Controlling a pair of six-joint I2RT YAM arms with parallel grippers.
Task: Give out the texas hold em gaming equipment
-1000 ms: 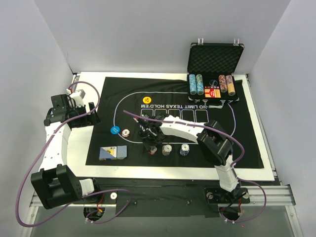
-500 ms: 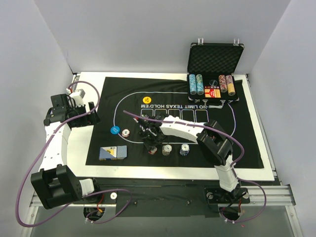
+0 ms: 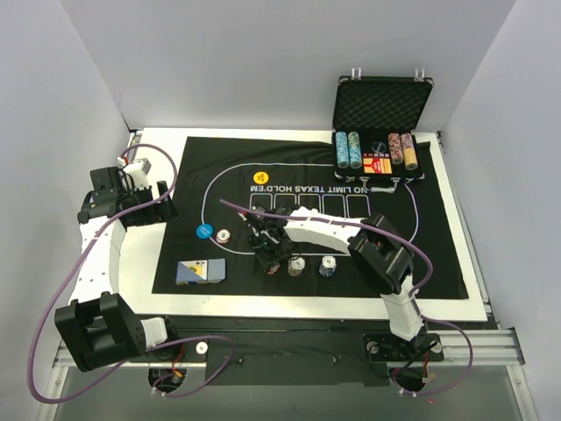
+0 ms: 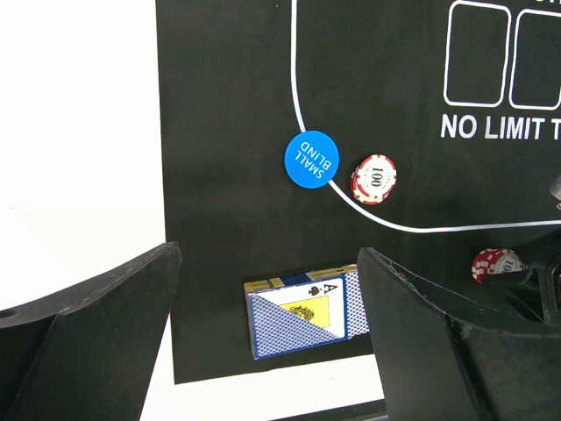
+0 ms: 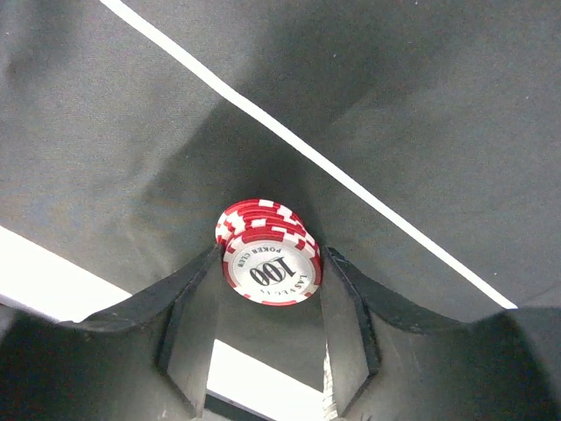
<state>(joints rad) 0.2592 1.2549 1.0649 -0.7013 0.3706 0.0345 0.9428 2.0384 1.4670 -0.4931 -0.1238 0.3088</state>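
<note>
I see a white table (image 3: 158, 167) with a flat, matte top. A black felt mat (image 3: 421, 254) lies spread on it and covers most of the middle and right. Bare white margin shows all round, widest on the left. In the left wrist view the mat's (image 4: 228, 88) near-left corner lies flat against the white top (image 4: 79, 132). At the far right, an open black case (image 3: 382, 103) stands across the mat's far edge, its foam-lined lid upright.
</note>
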